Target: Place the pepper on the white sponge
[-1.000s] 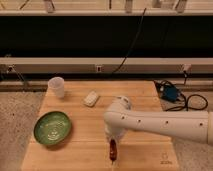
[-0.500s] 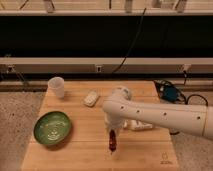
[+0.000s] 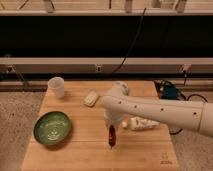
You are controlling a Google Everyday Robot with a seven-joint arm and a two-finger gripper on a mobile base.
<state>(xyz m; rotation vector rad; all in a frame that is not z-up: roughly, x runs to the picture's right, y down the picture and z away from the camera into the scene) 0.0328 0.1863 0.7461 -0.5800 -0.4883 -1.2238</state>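
The pepper (image 3: 112,138) is slim and dark red, and hangs point-down from my gripper (image 3: 112,129) over the middle of the wooden table (image 3: 75,152). The gripper is shut on the pepper's top end. My white arm (image 3: 160,112) reaches in from the right. The white sponge (image 3: 91,98) is a small off-white block lying on the table to the upper left of the gripper, apart from it.
A translucent white cup (image 3: 56,87) stands at the table's back left corner. A green bowl (image 3: 52,128) sits at the front left. A white labelled bottle (image 3: 142,123) lies under the arm. A blue device and cables (image 3: 170,92) sit on the floor off the table's right edge.
The gripper has carried the pepper from near the front edge toward the table's middle, nearer the sponge. The arm has moved back and slightly up.
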